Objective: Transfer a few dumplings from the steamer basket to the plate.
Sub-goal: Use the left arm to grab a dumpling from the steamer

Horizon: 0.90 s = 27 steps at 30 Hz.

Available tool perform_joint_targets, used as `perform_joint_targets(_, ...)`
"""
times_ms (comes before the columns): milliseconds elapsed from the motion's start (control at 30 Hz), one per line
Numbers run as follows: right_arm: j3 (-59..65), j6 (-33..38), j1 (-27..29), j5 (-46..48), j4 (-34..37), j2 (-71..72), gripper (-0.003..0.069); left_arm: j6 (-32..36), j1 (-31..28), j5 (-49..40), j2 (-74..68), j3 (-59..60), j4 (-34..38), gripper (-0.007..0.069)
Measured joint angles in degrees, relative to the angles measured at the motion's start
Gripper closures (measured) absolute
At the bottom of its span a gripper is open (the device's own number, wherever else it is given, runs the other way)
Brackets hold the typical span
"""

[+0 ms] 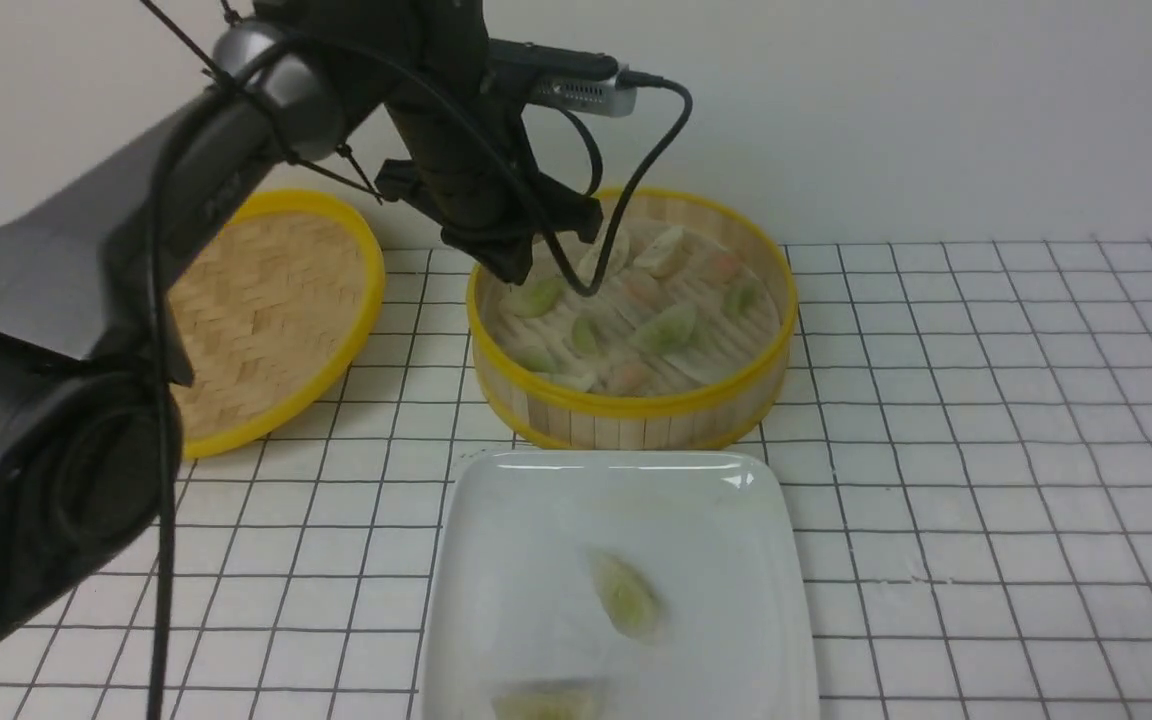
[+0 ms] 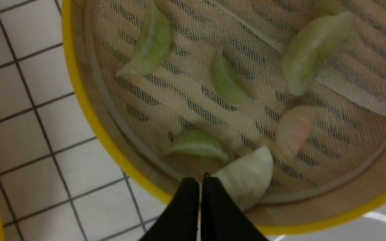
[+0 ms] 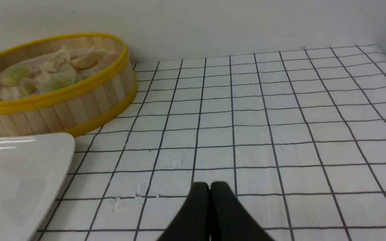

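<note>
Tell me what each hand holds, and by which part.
Nothing. The left hand is shut and empty over the basket, beside a whitish dumpling; the right hand is shut and empty over the table.

The left arm (image 1: 86,260) is built of smooth, dark grey links with a slight sheen. It has a bulky, rounded black joint housing (image 1: 66,500) and a lighter silver-grey joint cap (image 1: 271,70). A black cable (image 1: 164,560) runs along it, tied down with thin black cords. On the wrist is a slim silver camera module (image 1: 581,92) with a perforated grille, and a black lead (image 1: 664,150) loops from its end. The left pincer (image 2: 199,182) and right pincer (image 3: 209,187) each show two matte black fingers tapering to narrow tips.
</note>
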<state>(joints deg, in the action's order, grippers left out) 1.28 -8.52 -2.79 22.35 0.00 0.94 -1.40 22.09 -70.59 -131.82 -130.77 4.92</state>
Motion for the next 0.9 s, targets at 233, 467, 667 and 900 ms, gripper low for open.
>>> perform_joint_targets(233, 0.0, 0.0, 0.0, 0.0, 0.0, 0.0, 0.0673, 1.0, 0.0, 0.0, -5.2, -1.9, 1.3, 0.0484)
perform_joint_targets(467, 0.0, 0.0, 0.0, 0.0, 0.0, 0.0, 0.0673, 4.0, 0.1, 1.1, -8.8, -2.2, -0.9, 0.0228)
perform_joint_targets(667, 0.0, 0.0, 0.0, 0.0, 0.0, 0.0, 0.0673, 7.8, 1.3, 2.4, -9.6, -2.3, -2.9, 0.0167)
perform_joint_targets(900, 0.0, 0.0, 0.0, 0.0, 0.0, 0.0, 0.0673, 6.1, 2.8, 3.4, -10.4, -2.3, -9.3, 0.0165)
